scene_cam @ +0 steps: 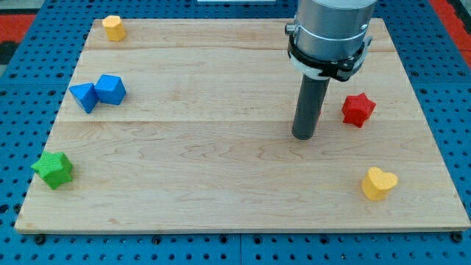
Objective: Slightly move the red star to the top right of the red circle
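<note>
Small red star-shaped block [358,110] sits just right of my tip [303,137] — near, not touching — tip is a bare rod holding nothing; no red circle visible — target spot can't be placed.

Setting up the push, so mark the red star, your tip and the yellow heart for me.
red star [358,110]: camera view, middle of its top face.
my tip [303,137]: camera view, the rod's very bottom end, to the left of the star and apart from it.
yellow heart [379,182]: camera view, middle of its top face.
</note>
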Robot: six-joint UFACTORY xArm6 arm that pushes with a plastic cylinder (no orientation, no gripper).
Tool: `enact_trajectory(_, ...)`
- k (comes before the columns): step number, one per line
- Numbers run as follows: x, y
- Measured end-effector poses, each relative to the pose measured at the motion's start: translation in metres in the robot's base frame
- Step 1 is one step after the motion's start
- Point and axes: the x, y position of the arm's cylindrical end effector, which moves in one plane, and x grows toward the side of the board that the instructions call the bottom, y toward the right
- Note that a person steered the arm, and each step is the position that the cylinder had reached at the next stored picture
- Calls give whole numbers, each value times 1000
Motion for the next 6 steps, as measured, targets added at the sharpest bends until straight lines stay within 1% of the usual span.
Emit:
enact_trajectory(1,13,34)
enact_trajectory(2,1,144)
enact_trajectory(3,-25,148)
enact_trajectory(5,-35,83)
enact_trajectory(6,-36,71)
